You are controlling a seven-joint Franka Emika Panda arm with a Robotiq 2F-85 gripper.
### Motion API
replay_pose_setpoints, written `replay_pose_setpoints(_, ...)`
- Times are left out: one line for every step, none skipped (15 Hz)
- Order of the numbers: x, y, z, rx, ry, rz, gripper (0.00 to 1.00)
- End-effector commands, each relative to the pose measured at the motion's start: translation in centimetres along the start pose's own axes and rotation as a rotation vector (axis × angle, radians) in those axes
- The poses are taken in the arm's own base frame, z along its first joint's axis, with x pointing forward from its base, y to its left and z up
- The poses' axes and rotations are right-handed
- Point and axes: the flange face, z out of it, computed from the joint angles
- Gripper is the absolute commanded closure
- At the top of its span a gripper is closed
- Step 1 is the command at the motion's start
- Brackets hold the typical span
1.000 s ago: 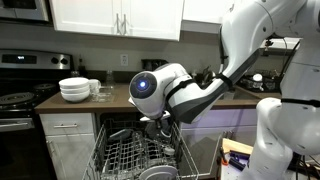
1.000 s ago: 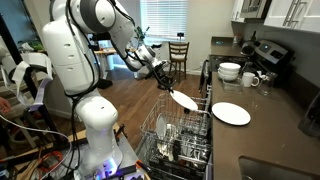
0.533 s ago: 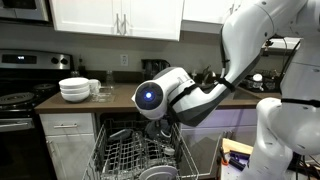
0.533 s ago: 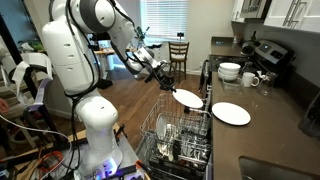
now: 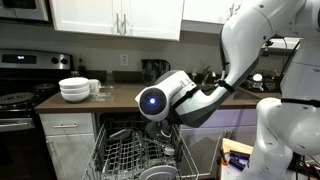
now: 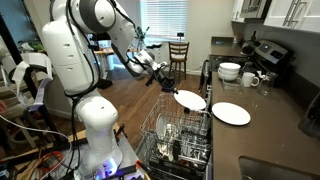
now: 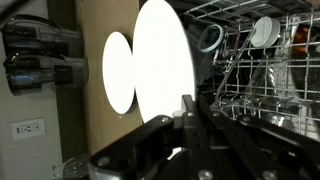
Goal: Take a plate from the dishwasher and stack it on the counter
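Gripper pinches the rim of the plate; fingers are pressed tight on its edge. The plate is in the air, clear of the rack, over the far edge of the dishwasher and next to the counter, not touching it. In the wrist view the held plate is nearly flat, tilted a little, and fills the centre.

A second white plate lies flat on the counter just beyond the held one; it also shows in the wrist view. A stack of white bowls sits further along the counter, nested one in another, with a mug beside it. The bowls also show in the other exterior view.

The dishwasher door is down and the wire rack is pulled out. In the rack are several dark and light dishes standing between the tines, too small to sort. The wrist view shows the rack with a white round piece and a cup-like item near the back.

The gripper's fingers show at the bottom of that view.
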Motion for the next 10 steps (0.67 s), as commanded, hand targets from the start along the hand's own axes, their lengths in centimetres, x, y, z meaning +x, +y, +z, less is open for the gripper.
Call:
replay_pose_setpoints(0.01, 0.03, 0.01, 0.000, -0.002, 0.000, 0.98)
replay_pose_setpoints(-0.01, 0.09, -0.03, -0.017, -0.003, 0.006, 0.99)
replay_pose_setpoints(-0.01, 0.02, 0.00, -0.027, -0.005, 0.006, 0.98)
replay_pose_setpoints(-0.06, 0.02, -0.05, -0.043, -0.009, 0.007, 0.98)
replay_pose_setpoints(-0.08, -0.01, -0.06, -0.046, -0.008, 0.004, 0.98)
replay_pose_setpoints(-0.08, 0.05, -0.11, -0.054, -0.008, 0.005, 0.98)
replay_pose_setpoints(-0.10, 0.13, -0.19, -0.059, -0.007, 0.004, 0.98)
replay_pose_setpoints(-0.11, 0.22, -0.30, -0.064, -0.007, 0.004, 0.98)
replay_pose_setpoints(-0.12, 0.27, -0.36, -0.068, -0.007, 0.004, 0.98)
replay_pose_setpoints(-0.16, 0.37, -0.41, -0.074, -0.009, 0.005, 0.98)
